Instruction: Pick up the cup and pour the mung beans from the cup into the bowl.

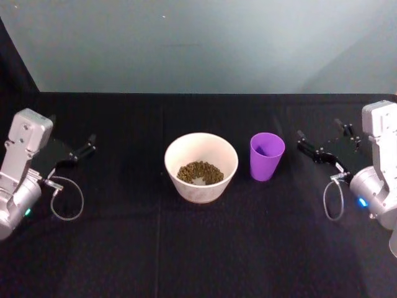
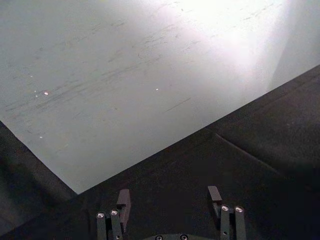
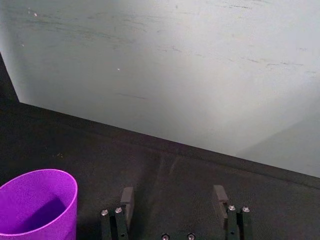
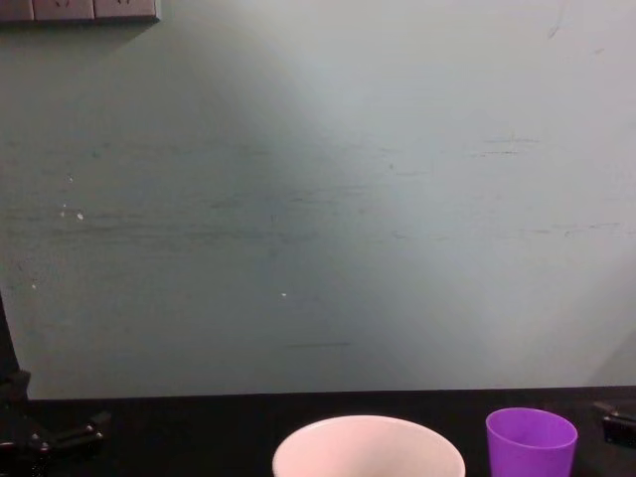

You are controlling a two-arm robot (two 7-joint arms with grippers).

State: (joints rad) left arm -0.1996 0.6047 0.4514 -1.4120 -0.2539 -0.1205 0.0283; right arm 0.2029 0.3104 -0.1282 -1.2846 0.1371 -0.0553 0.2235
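Centrally on black cloth: bowl holding mung beans, visible from head view, hidden below rim in chest view. Cup upright just right of bowl, apart. Left gripper parked far left, fingers spread. Right gripper near cup, fingers spread, grasping nothing.

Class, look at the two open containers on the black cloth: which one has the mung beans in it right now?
The bowl, the wide pale one, holds the mung beans heaped at its bottom. The narrower purple cup to its right stands upright and looks empty.
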